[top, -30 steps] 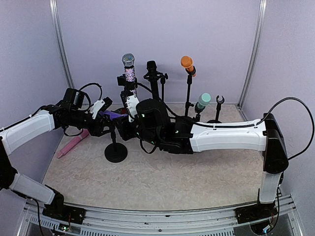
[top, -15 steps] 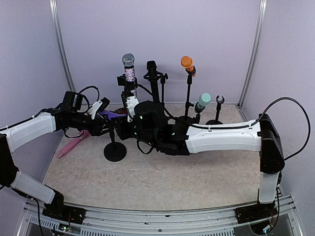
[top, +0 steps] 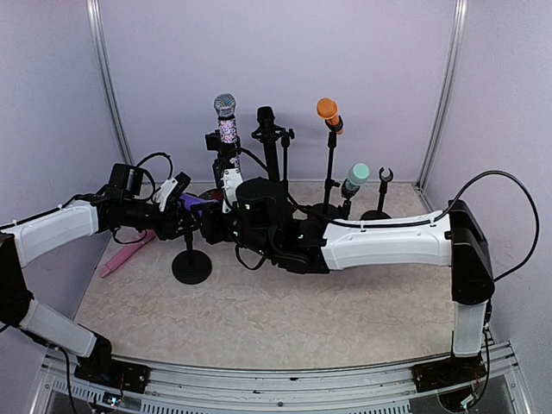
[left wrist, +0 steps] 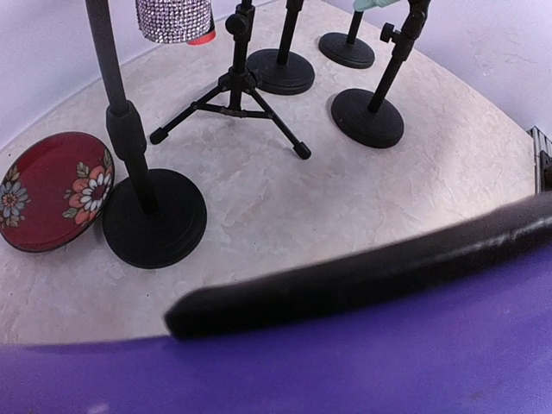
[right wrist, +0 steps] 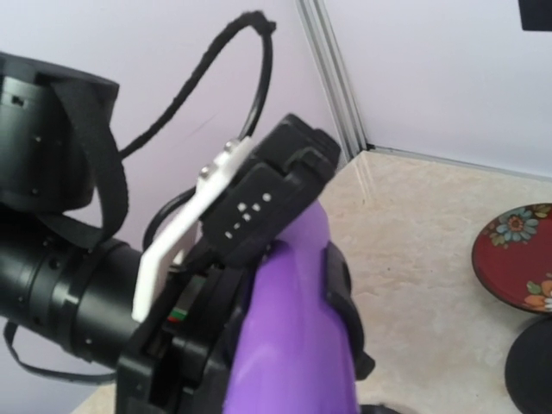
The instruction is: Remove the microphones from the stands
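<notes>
Purple microphone [right wrist: 293,345], black stand [top: 191,266], red floral plate [left wrist: 47,190], orange microphone [top: 327,109], glittery silver microphone [top: 225,106]

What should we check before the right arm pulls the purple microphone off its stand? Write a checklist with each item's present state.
1. Right gripper jaws closed on purple microphone: ok.
2. Microphone clear of the stand: cannot tell.
3. Stand flat on the table: ok.
4. Left arm jaws steadying the stand: cannot tell.
5. Neighbouring stands upright: ok.
</notes>
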Controlling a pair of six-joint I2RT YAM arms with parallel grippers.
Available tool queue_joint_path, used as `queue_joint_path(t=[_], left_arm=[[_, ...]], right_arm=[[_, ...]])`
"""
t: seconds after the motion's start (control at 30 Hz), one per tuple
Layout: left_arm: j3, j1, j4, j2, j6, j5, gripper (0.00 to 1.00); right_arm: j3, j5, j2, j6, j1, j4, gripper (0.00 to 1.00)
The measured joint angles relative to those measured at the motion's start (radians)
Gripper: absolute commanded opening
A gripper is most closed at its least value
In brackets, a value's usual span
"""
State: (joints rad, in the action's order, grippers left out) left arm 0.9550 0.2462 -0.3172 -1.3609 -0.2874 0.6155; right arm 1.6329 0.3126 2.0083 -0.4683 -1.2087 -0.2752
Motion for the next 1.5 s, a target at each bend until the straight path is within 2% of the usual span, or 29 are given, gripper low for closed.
queue_joint_path(t=[0.4, 0.87, 1.03, 1.27, 1.37, 1.43, 1.47, 1.5], left_arm=[[-0.041, 0.007, 0.057, 0.008, -0.057, 0.116, 0.0], [-0.044, 0.026, 0.129, 0.0, -0.053, 0.177, 0.0], [-0.044, 0.023, 0.152, -0.006, -0.041, 0.147, 0.0], [-0.044, -0.084, 0.152, -0.034, 0.001, -0.051, 0.0], [-0.041, -0.083, 0.147, -0.035, -0.001, -0.065, 0.12], [-0.028, -0.082, 0.122, -0.037, 0.003, -0.042, 0.34], [-0.019, -0.082, 0.105, -0.039, 0.004, -0.026, 0.53], [-0.006, -0.08, 0.082, -0.04, 0.005, -0.002, 0.65]], right_arm=[[-0.227, -0.023, -0.136, -0.043, 0.0, -0.119, 0.0], [-0.367, -0.005, -0.335, -0.061, -0.015, -0.019, 0.0], [-0.395, 0.008, -0.403, -0.058, -0.025, 0.037, 0.0], [-0.415, 0.021, -0.554, -0.041, -0.061, 0.111, 0.0], [-0.415, 0.024, -0.584, -0.026, -0.068, 0.113, 0.0], [-0.415, 0.027, -0.584, -0.02, -0.068, 0.115, 0.0], [-0.415, 0.029, -0.583, -0.018, -0.068, 0.122, 0.0], [-0.415, 0.029, -0.582, -0.016, -0.068, 0.131, 0.0]])
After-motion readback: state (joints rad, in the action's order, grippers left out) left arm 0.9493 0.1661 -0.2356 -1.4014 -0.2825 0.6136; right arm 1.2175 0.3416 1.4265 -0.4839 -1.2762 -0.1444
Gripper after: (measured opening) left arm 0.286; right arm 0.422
